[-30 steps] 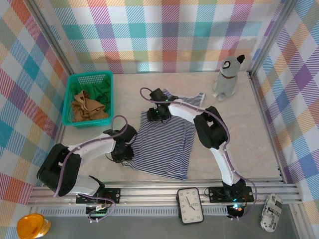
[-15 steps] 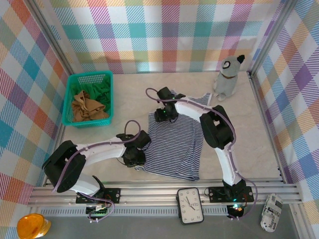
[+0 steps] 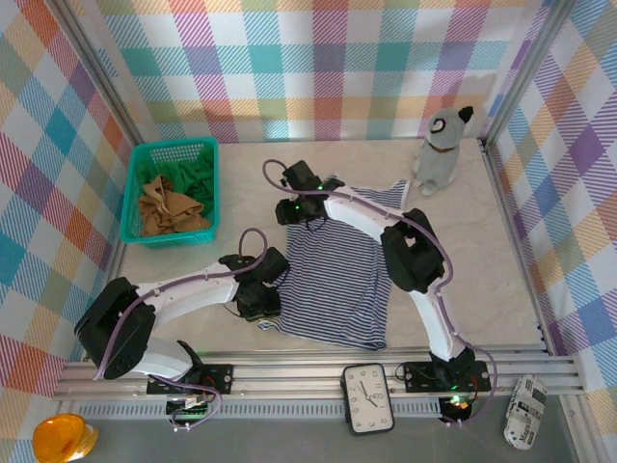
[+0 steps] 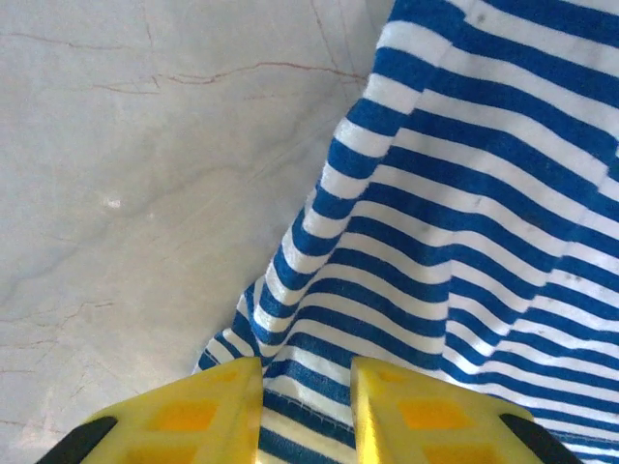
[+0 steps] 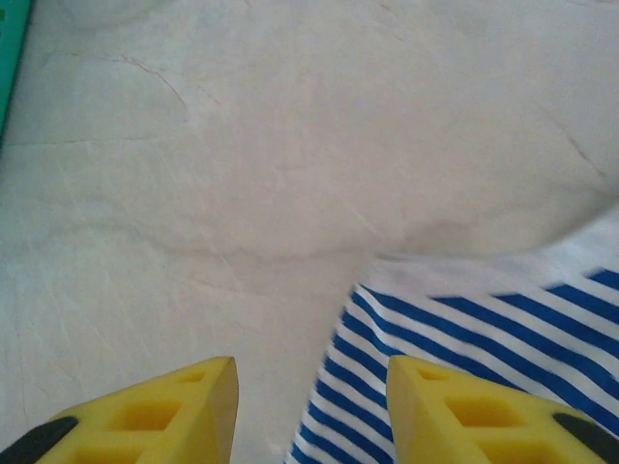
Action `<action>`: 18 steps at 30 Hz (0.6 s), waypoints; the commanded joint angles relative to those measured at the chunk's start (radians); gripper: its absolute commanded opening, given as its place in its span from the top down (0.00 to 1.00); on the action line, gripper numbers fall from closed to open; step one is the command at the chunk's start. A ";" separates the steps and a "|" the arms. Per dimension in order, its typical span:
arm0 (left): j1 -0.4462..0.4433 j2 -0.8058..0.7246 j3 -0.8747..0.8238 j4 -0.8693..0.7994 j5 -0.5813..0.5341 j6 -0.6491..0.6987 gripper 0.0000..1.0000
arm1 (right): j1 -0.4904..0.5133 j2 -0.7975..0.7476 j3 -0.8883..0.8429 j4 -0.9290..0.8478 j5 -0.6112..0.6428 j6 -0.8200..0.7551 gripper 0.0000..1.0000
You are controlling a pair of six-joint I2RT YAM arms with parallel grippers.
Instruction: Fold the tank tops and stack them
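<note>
- The teal basket (image 3: 135,188) is seen at far left, with the tan-brown tank top (image 3: 166,207) and the green tank top (image 3: 198,174) heaped inside it, both unfolded.
- The left gripper (image 3: 258,301) is set at the near-left hem of the striped tank top (image 3: 337,280). On the left wrist view the hem lies loose between the parted yellow fingers (image 4: 193,416), and creases are drawn fanning away from them.
- The striped tank top is spread mid-table (image 3: 482,251), mostly flat, with its straps toward the far side. No finished fold is seen.
- The right gripper (image 3: 289,210) is held at the top's far-left shoulder corner. Its jaws are parted wide and nothing is gripped. The white-trimmed corner is seen lying on the table just ahead of the fingers.
- A stuffed dog (image 3: 442,149) is parked at far right, just beside the cloth.
- Progress is judged early: one top is laid out, no folds are made, two tops are to be fetched, and no stack is begun.
</note>
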 commanded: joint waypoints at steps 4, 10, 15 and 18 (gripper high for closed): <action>0.029 -0.016 -0.029 0.013 0.039 0.019 0.70 | 0.002 0.138 0.139 -0.097 0.139 -0.014 0.56; 0.041 0.015 -0.033 0.021 0.048 0.041 0.72 | 0.009 0.194 0.182 -0.096 0.131 -0.027 0.58; 0.043 0.034 -0.067 0.058 0.054 0.043 0.73 | 0.021 0.221 0.215 -0.087 0.148 -0.027 0.61; 0.048 0.053 -0.079 0.054 0.036 0.051 0.73 | 0.029 0.256 0.272 -0.122 0.165 -0.031 0.60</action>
